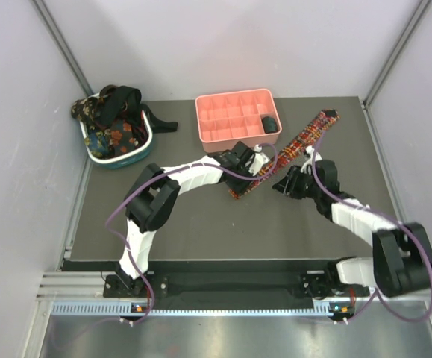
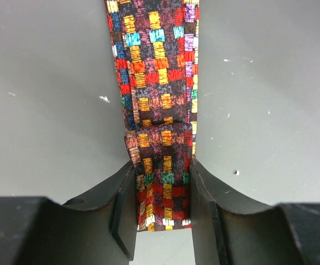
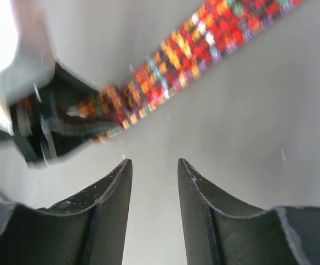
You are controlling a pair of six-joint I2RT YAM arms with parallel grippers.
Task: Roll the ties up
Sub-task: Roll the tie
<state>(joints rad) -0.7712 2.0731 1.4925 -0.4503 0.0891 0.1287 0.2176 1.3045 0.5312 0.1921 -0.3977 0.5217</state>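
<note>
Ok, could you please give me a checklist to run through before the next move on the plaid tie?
1. Left gripper holds the plaid tie: ok, its fingers press both edges of the folded end.
2. Roll started: ok, the end is doubled over once.
3. Right gripper free to help: ok, open and empty, just beside the tie.
4. Rest of the tie straight on the table: ok in the top view.
5. Free compartment in the pink tray: ok, only one holds a black roll.
6. Fold tight enough: cannot tell.
</note>
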